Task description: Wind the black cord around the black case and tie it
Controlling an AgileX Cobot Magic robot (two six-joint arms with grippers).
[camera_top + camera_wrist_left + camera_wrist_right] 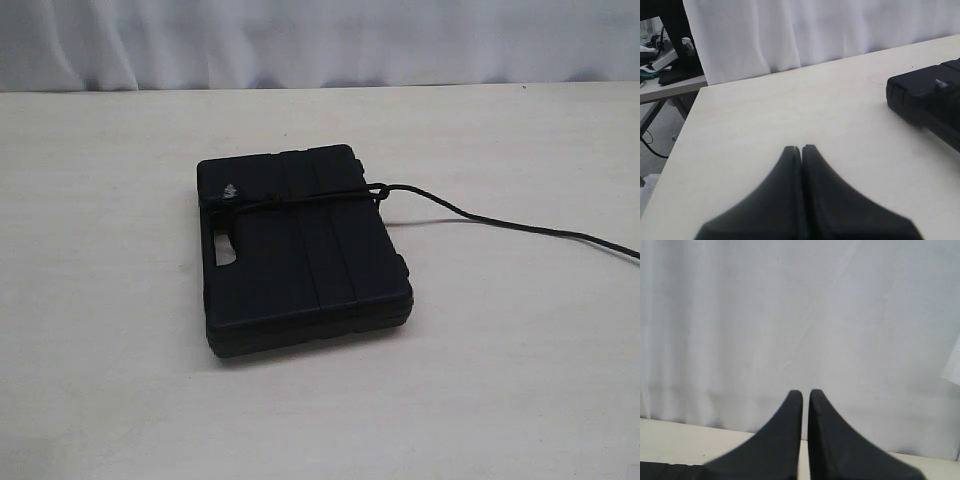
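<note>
The black case (pixel 300 250) lies flat on the pale table, near the middle of the exterior view. The black cord (pixel 300 199) runs across the case's far part, with a knot (pixel 377 192) at its right edge and a tufted end (pixel 228 190) near its left edge. From the knot the cord trails off to the right (pixel 520 226) across the table. Neither arm appears in the exterior view. My left gripper (pixel 801 148) is shut and empty, well away from the case (pixel 932 100). My right gripper (pixel 805 393) is shut on nothing and faces the white curtain.
A white curtain (pixel 320 40) hangs behind the table's far edge. In the left wrist view the table's side edge (pixel 687 120) drops to the floor, and a second table with clutter (pixel 665 65) stands beyond it.
</note>
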